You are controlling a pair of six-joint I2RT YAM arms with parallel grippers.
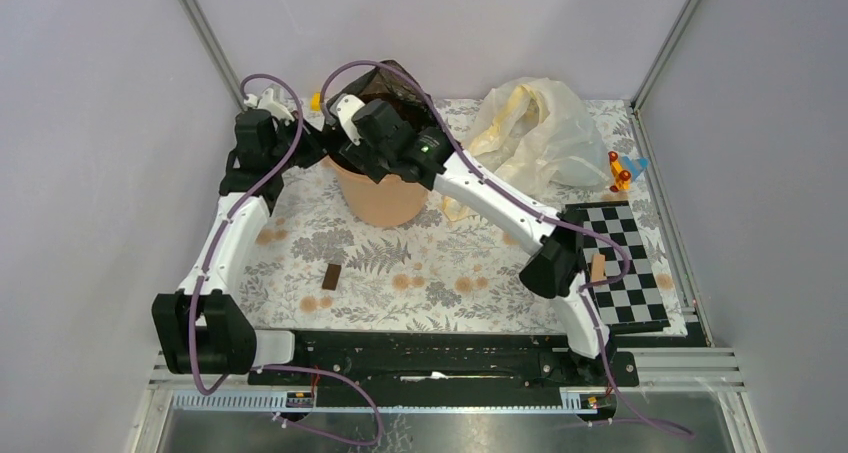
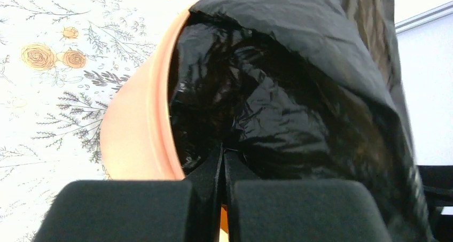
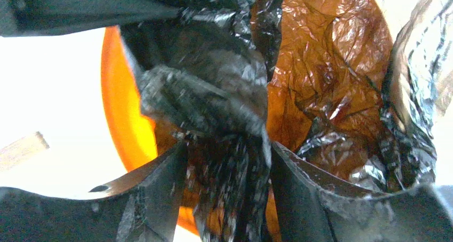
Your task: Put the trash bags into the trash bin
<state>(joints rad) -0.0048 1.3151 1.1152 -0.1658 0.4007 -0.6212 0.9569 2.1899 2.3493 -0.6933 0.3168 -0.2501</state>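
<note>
The peach-orange trash bin point(image 1: 385, 201) stands at the back middle of the floral mat. The glossy black trash bag point(image 1: 385, 81) rises out of its mouth and lines its inside. My left gripper point(image 1: 325, 153) is at the bin's left rim. In the left wrist view its jaws point(image 2: 223, 148) are shut on a fold of the trash bag point(image 2: 299, 92) just inside the bin's rim point(image 2: 141, 124). My right gripper point(image 1: 357, 148) reaches over the bin from the right. In the right wrist view point(image 3: 227, 188) it is open around a bunched wad of the trash bag point(image 3: 213, 92), above the brownish film inside the bin point(image 3: 120, 119).
A cream-white plastic bag point(image 1: 540, 128) lies right of the bin. A checkerboard point(image 1: 615, 263) with a small wooden piece point(image 1: 597, 267) lies front right. A colourful toy point(image 1: 625, 170) is at the right edge. A brown block point(image 1: 332, 275) lies in front of the bin.
</note>
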